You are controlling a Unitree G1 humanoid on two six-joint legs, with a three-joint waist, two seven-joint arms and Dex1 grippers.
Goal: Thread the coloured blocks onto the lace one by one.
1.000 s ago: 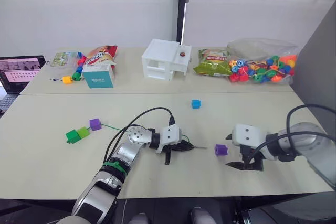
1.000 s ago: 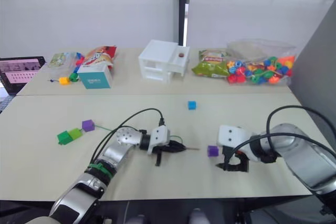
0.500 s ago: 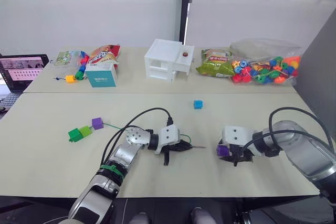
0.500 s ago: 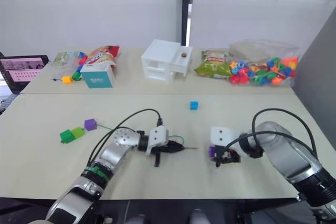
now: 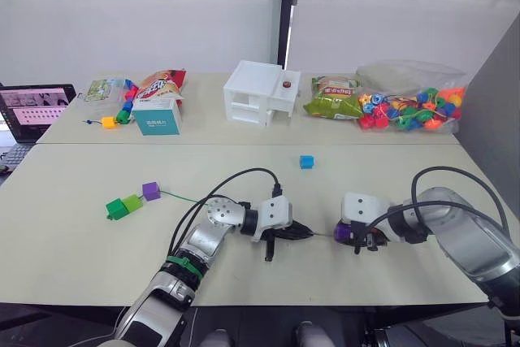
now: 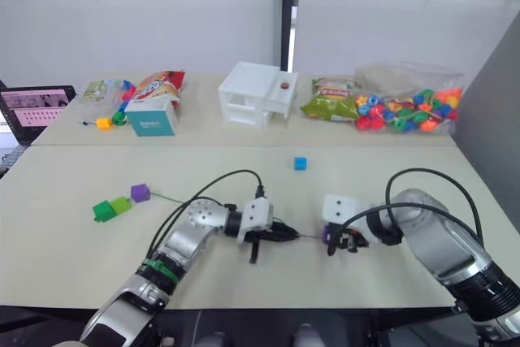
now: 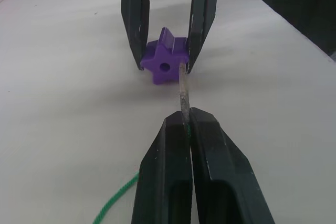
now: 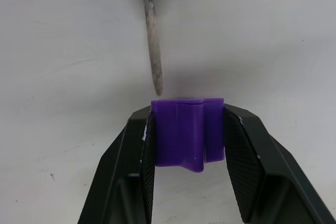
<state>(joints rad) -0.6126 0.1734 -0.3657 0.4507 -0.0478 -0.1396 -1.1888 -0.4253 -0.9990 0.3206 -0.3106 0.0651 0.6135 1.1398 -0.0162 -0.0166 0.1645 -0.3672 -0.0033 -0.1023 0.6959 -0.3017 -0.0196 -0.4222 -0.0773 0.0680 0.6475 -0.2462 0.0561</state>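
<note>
Purple plastic marks the working block: the purple block (image 5: 342,233) sits near the front edge of the table (image 5: 73,241), right of centre, clamped between the two black fingers of the right gripper (image 8: 187,145). In the left wrist view the block (image 7: 165,62) shows a star-like outline with a round hole in the face turned toward the left gripper (image 7: 185,124).

The left gripper is closed on the lace (image 5: 183,197), pinching it just behind the stiff brownish tip (image 7: 184,90). The tip points at the purple block; its end lies at the block's face, beside the hole and next to one right finger (whether it touches the block cannot be told). In the right wrist view the tip (image 8: 153,40) ends just short of the block's top edge.

From the left gripper the thin green cord runs back across the table toward the left edge. Its far end meets a second purple block (image 5: 150,191), with a light green block (image 5: 131,202) and a dark green block (image 5: 115,210) touching in a row beside it.

The blue block (image 5: 305,162) lies alone nearer the middle of the table, well apart from both grippers.

Along the rear edge stand a teal box (image 5: 156,117), a white drawer cabinet (image 5: 261,93), snack bags (image 5: 331,97) and a clear bag of mixed beads (image 5: 410,105).
</note>
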